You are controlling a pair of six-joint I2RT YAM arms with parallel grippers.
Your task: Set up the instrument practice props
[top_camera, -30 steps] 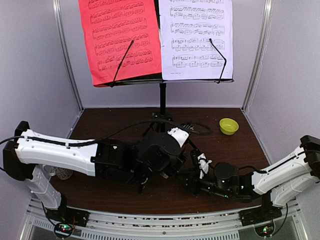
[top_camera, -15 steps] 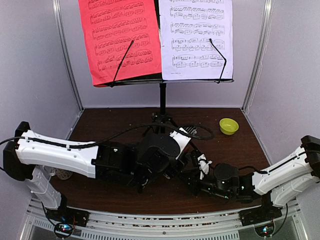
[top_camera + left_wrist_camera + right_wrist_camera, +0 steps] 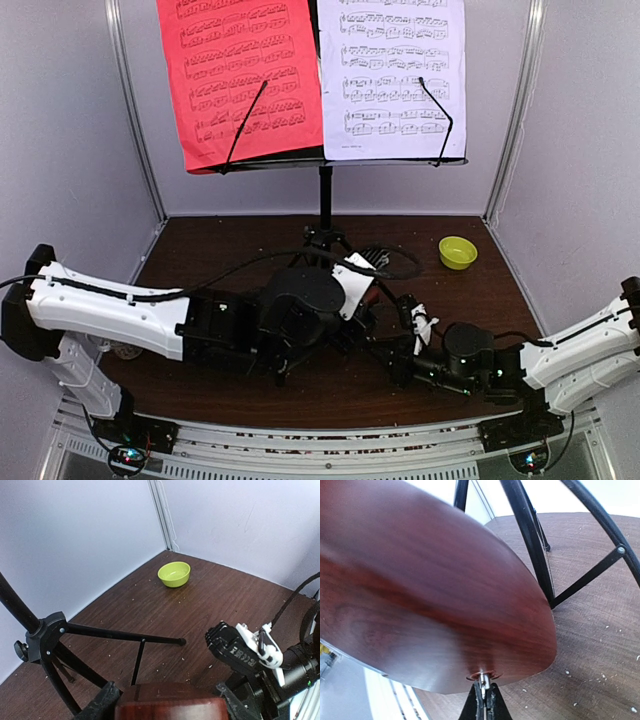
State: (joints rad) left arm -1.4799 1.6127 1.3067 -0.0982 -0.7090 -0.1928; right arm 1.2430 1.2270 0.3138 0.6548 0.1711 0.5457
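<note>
My left pincer (image 3: 167,702) clamps the metronome (image 3: 420,580) in the air above the table, presumably so my right pincer (image 3: 485,700), pinched shut on its small pin (image 3: 482,679), can work it.

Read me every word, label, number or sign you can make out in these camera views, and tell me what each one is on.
Nothing is readable.
red sheet: printed music staves only, no legible words.
white sheet: music staves; tiny print near its bottom edge, too small to read.
right tool: what looks like raised lettering on its black body, left wrist view, too blurred.
metronome: no markings visible.
</note>
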